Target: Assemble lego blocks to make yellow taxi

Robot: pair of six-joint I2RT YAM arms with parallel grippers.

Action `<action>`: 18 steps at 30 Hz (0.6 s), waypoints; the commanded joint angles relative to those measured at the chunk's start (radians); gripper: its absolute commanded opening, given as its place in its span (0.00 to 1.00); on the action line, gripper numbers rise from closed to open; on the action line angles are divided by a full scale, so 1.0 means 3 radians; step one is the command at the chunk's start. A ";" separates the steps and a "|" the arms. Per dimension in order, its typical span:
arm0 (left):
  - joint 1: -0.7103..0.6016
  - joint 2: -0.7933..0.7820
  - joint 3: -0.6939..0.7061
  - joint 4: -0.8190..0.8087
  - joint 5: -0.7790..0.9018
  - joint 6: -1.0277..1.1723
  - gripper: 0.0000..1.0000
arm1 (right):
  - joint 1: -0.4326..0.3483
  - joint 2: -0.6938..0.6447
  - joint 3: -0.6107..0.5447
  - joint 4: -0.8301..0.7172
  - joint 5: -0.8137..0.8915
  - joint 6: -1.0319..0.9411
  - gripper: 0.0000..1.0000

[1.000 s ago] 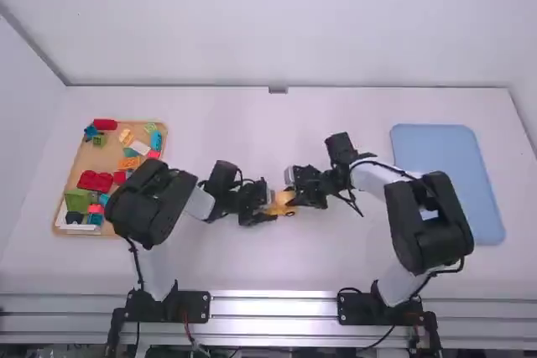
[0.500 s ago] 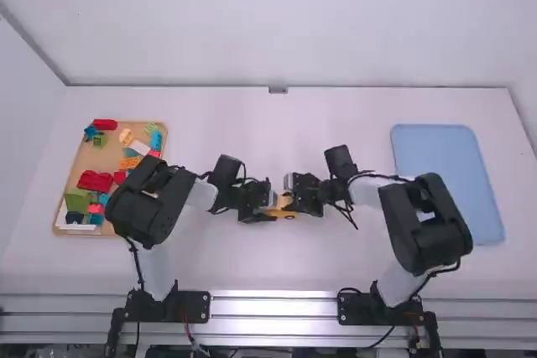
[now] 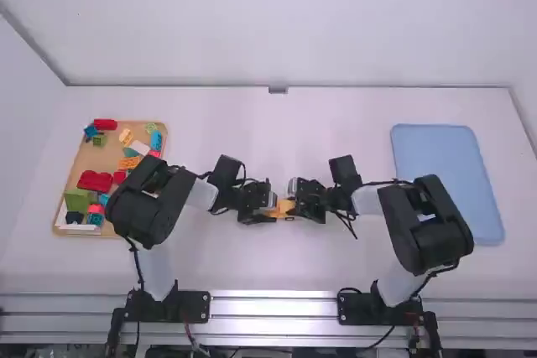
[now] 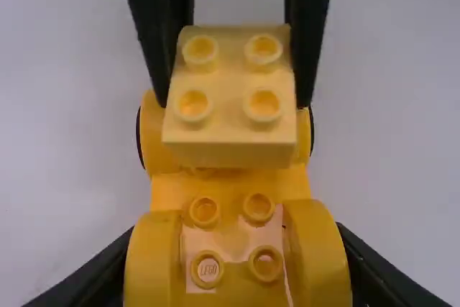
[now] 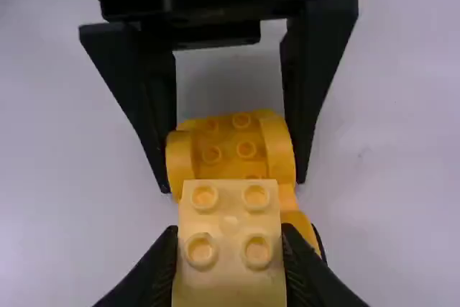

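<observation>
1. High view, middle of the white surface [image 3: 285,270]: we record the left gripper [image 3: 270,210] and the right gripper [image 3: 296,204] facing each other, close together, with the task's yellow pieces between them.
2. Yellow wheeled base [image 4: 230,181], one: we note round fenders [image 4: 316,257], studs between them, and wheels [image 4: 152,134] at its other end.
3. Left gripper [image 4: 233,260], state: clamped on the yellow wheeled base, one finger against the outer side of each fender.
4. Pale yellow block [image 5: 230,213], one, four studs showing on top: we list it over the wheeled end of the base. Whether it touches the base, we cannot tell.
5. Right gripper [image 5: 230,249], state: grasping the pale yellow block, one finger on either side.
6. Wooden tray [image 3: 109,157], at the left of the surface: we count among its contents red blocks [image 3: 95,180], a green block [image 3: 77,200], blue blocks [image 3: 156,140] and orange blocks [image 3: 129,163], loosely mixed.
7. Blue tray [image 3: 436,165], one: we enter it at the right of the surface, lying flat beyond the right arm.
</observation>
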 commanded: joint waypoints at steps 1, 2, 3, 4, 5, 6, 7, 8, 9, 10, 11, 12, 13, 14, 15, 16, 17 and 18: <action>0.0015 0.0046 -0.0020 -0.0034 0.0125 0.0048 0.42 | -0.0048 -0.0060 -0.0032 -0.0006 0.0071 0.0018 0.04; 0.0015 0.0046 -0.0028 -0.0036 0.0123 0.0048 0.41 | -0.0060 -0.0060 -0.0031 -0.0019 0.0056 0.0020 0.04; 0.0015 0.0046 -0.0032 -0.0038 0.0123 0.0047 0.41 | -0.0064 -0.0060 -0.0036 -0.0024 0.0046 0.0019 0.04; 0.0015 0.0046 -0.0036 -0.0042 0.0125 0.0043 0.40 | -0.0062 -0.0060 -0.0041 -0.0032 0.0036 -0.0005 0.04; 0.0015 0.0046 -0.0042 -0.0045 0.0127 0.0045 0.40 | -0.0061 -0.0060 -0.0051 -0.0025 0.0015 -0.0017 0.03; 0.0014 0.0046 -0.0045 -0.0047 0.0125 0.0048 0.39 | -0.0061 -0.0060 -0.0057 -0.0031 -0.0019 -0.0076 0.03; 0.0011 0.0046 -0.0043 -0.0058 0.0126 0.0048 0.38 | -0.0058 -0.0060 -0.0057 -0.0048 -0.0070 -0.0154 0.02; -0.0006 0.0046 -0.0037 -0.0083 0.0123 0.0047 0.38 | -0.0060 -0.0060 -0.0057 -0.0083 -0.0092 -0.0229 0.02; -0.0006 0.0046 -0.0034 -0.0088 0.0122 0.0048 0.38 | -0.0060 -0.0060 -0.0056 -0.0085 -0.0093 -0.0254 0.01; 0.0001 0.0046 -0.0031 -0.0093 0.0127 0.0046 0.37 | -0.0060 -0.0060 -0.0055 -0.0092 -0.0088 -0.0275 0.01; 0.0013 0.0046 -0.0024 -0.0109 0.0126 0.0042 0.37 | -0.0062 -0.0060 -0.0053 -0.0092 -0.0079 -0.0294 0.01; 0.0013 0.0046 -0.0023 -0.0113 0.0126 0.0041 0.37 | -0.0062 -0.0060 -0.0053 -0.0088 -0.0078 -0.0294 0.01; 0.0010 0.0046 -0.0017 -0.0116 0.0126 0.0024 0.37 | -0.0062 -0.0060 -0.0053 -0.0078 -0.0079 -0.0294 0.01; -0.0006 0.0046 -0.0015 -0.0116 0.0127 0.0024 0.36 | -0.0062 -0.0052 -0.0053 -0.0072 -0.0083 -0.0292 0.01; -0.0018 0.0046 -0.0018 -0.0108 0.0126 0.0024 0.37 | -0.0061 -0.0014 -0.0053 -0.0024 -0.0134 -0.0292 0.01; -0.0020 0.0046 -0.0020 -0.0099 0.0125 0.0024 0.38 | -0.0058 0.0009 -0.0053 0.0000 -0.0168 -0.0292 0.01; -0.0020 0.0046 -0.0024 -0.0097 0.0126 0.0025 0.39 | -0.0052 0.0061 -0.0053 0.0053 -0.0220 -0.0290 0.01; -0.0019 0.0046 -0.0025 -0.0095 0.0123 0.0024 0.39 | -0.0038 0.0109 -0.0050 0.0094 -0.0281 -0.0280 0.01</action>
